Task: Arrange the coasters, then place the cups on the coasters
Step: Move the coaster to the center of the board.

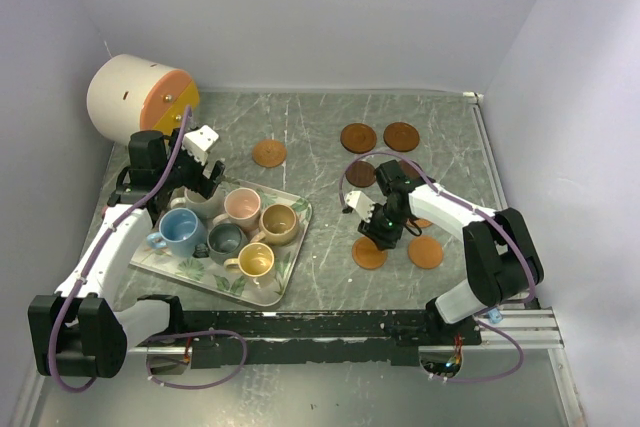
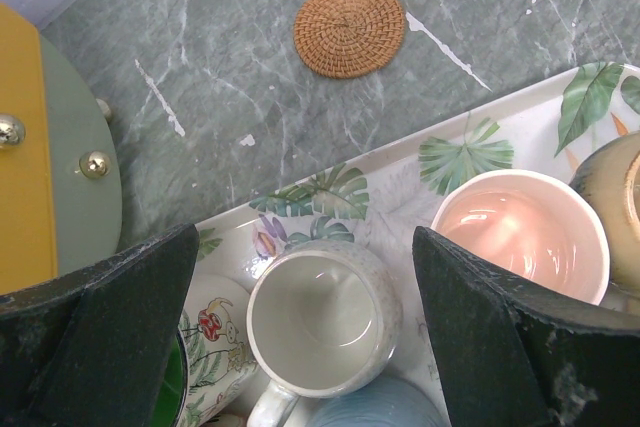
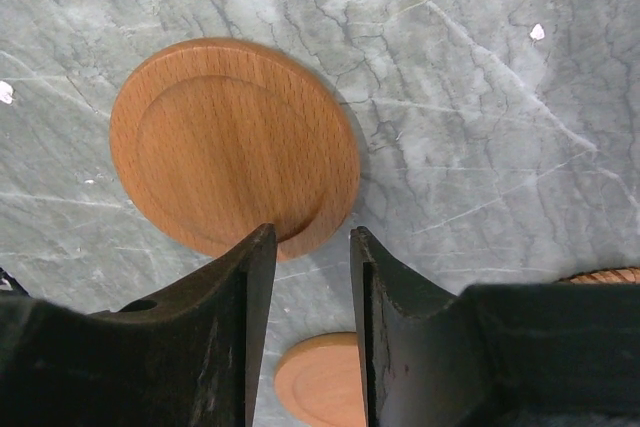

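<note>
Several cups stand on the leaf-print tray (image 1: 290, 282): cream (image 1: 205, 200), pink (image 1: 242, 205), tan (image 1: 279, 222), light blue (image 1: 180, 230), grey (image 1: 226, 240) and yellow (image 1: 256, 260). My left gripper (image 1: 205, 179) hangs wide open over the cream cup (image 2: 320, 315), a finger on either side (image 2: 305, 239), not touching it. Coasters lie on the table: one woven (image 1: 269, 153), dark ones (image 1: 358, 137) (image 1: 401, 136) and lighter ones (image 1: 369, 253) (image 1: 426, 251). My right gripper (image 1: 373, 237) is low over a tan wooden coaster (image 3: 232, 142). Its jaws (image 3: 312, 237) stand narrowly apart with nothing between them.
A big white-and-orange cylinder (image 1: 140, 95) lies at the back left, close behind my left arm. Walls close in the table at the back and sides. Another dark coaster (image 1: 361, 173) lies beside my right arm. A cup with a printed outside (image 2: 215, 342) sits by my left finger.
</note>
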Tool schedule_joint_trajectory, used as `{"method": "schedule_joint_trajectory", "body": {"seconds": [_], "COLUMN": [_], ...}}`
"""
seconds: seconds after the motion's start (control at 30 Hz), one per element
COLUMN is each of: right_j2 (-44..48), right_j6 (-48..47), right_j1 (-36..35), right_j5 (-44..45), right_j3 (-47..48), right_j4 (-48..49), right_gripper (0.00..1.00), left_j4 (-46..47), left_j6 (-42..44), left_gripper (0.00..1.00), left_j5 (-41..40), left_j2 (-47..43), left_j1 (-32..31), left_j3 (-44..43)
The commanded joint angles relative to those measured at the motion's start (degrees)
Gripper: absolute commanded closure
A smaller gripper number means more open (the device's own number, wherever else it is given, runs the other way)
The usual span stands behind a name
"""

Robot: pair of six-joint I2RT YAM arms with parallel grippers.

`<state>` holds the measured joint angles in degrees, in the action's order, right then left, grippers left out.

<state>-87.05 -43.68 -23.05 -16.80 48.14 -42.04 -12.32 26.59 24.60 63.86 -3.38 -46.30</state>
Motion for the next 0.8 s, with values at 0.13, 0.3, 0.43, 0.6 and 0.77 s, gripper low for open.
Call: {"method": "schedule_joint_trajectory", "body": {"seconds": [0.13,0.3,0.43,0.6,0.77], "right_j2": [-0.33,-0.29,-0.37,0.36,1.32], "right_j6": [-0.31,-0.70,-0.88,-0.23,1.47], "right_j1": [-0.03,-0.02,0.02,0.13,1.34], "right_j5": [1.39,1.72,1.56,-1.40,-5.96], "right_j3": [0.41,-0.04,-0.19,1.19,4.57], "right_j4": [-1.16,-1.42,-1.53,-2.08,-2.02], "right_gripper": [0.64,0.64,0.64,0.64,0.61], "left_j4": [-0.23,-0.21,-0.20,-0.30,-0.20], "left_j6": [0.78,0.83,0.84,0.83,0.85], "left_gripper": [0.00,0.00,0.00,0.00,0.00], "left_j5": [0.68,0.70,0.71,0.80,0.92], "left_j2": [0.21,0.24,0.25,0.41,0.56], "left_j1": [-0.32,-0.27,-0.28,-0.29,-0.31], "left_j3": [-0.19,-0.19,-0.10,-0.35,-0.38]}}
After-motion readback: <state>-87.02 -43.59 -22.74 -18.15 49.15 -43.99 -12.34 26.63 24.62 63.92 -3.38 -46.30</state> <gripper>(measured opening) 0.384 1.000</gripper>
